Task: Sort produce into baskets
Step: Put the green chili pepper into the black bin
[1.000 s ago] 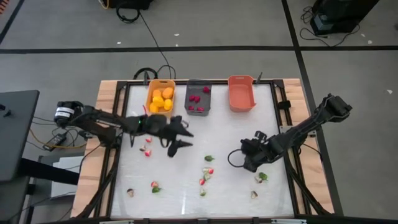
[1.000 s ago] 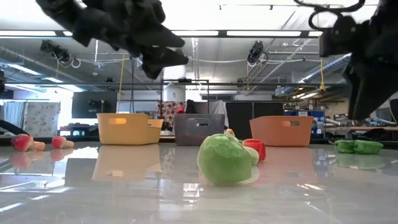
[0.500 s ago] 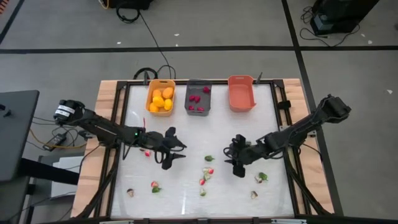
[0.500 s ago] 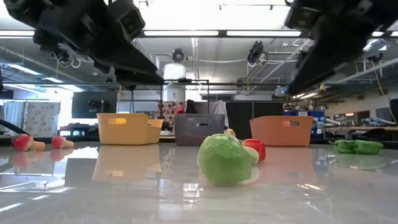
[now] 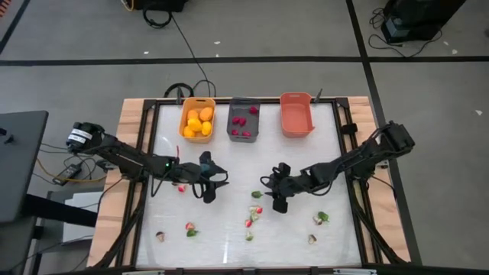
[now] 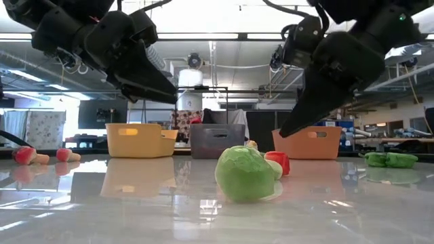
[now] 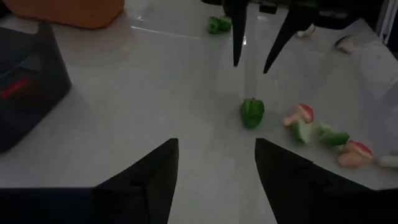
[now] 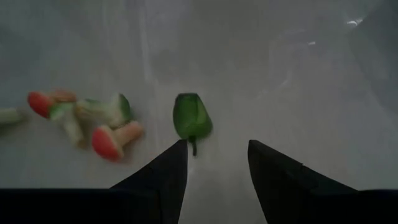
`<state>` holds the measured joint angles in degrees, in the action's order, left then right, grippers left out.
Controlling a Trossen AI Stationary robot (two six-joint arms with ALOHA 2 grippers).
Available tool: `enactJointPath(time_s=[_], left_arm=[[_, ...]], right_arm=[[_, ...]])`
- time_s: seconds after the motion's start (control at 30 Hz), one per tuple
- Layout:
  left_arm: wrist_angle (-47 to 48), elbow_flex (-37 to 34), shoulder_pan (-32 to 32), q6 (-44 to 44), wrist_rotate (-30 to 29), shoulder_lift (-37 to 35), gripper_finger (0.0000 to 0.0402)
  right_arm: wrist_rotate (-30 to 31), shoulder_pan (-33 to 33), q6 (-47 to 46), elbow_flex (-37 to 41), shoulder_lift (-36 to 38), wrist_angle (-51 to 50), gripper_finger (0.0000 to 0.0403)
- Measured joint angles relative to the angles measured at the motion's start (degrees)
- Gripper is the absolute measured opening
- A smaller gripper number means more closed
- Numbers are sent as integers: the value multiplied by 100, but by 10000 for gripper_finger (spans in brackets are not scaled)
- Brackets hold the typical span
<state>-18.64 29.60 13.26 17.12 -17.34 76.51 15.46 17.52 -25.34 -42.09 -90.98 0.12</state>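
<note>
A small green piece (image 5: 257,195) lies on the white table between my two grippers. My right gripper (image 5: 272,196) is open and low, its fingertips (image 8: 180,149) just short of the green piece (image 8: 191,118). My left gripper (image 5: 215,190) is open and empty to the piece's left, facing it (image 7: 252,112). At the far edge stand the yellow-orange basket (image 5: 196,120) holding rounded orange fruits, the dark grey basket (image 5: 243,120) holding red pieces, and the salmon basket (image 5: 296,114).
Red-and-green radish-like pieces lie loose: a cluster (image 5: 253,217) just nearer than the green piece, others near the left gripper (image 5: 182,186), at the front left (image 5: 189,228) and at the front right (image 5: 321,218). The table's metal frame rims all sides.
My right gripper has gone toward the table's left, up to the green piece, staying open. My left gripper has come down and toward the near edge from beside the baskets, then held about still. No produce has moved.
</note>
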Motion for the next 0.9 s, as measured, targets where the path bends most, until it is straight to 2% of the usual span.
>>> enactJointPath(time_s=[0.23, 0.4, 0.7, 0.9], left_arm=[[15, 0, 0, 58, 0, 0, 218], [32, 0, 24, 157, -2, 0, 218], [34, 0, 118, 132, 0, 0, 218], [32, 0, 118, 143, 0, 0, 218]], right_arm=[[-29, -51, 317, -2, 76, 54, 181], [-261, -35, 549, -1, 76, -23, 181], [-506, -48, -179, -2, 76, -209, 174], [-459, -48, -531, -2, 140, -822, 174]])
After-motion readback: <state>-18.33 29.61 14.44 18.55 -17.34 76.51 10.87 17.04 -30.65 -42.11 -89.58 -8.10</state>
